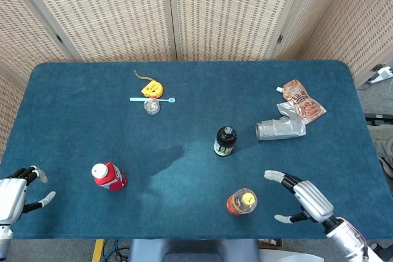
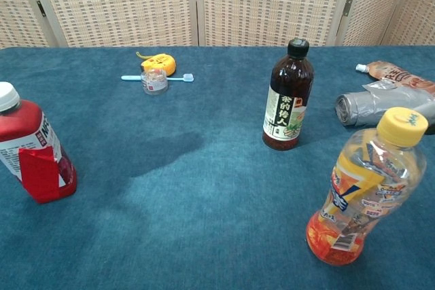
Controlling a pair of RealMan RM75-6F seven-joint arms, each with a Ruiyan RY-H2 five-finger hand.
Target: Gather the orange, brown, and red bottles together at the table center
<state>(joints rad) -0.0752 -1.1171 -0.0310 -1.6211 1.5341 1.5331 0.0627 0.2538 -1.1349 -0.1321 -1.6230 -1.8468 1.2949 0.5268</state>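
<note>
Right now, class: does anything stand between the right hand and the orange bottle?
Nothing visible does. The right hand is open beside the orange bottle, with only bare table between them.
</note>
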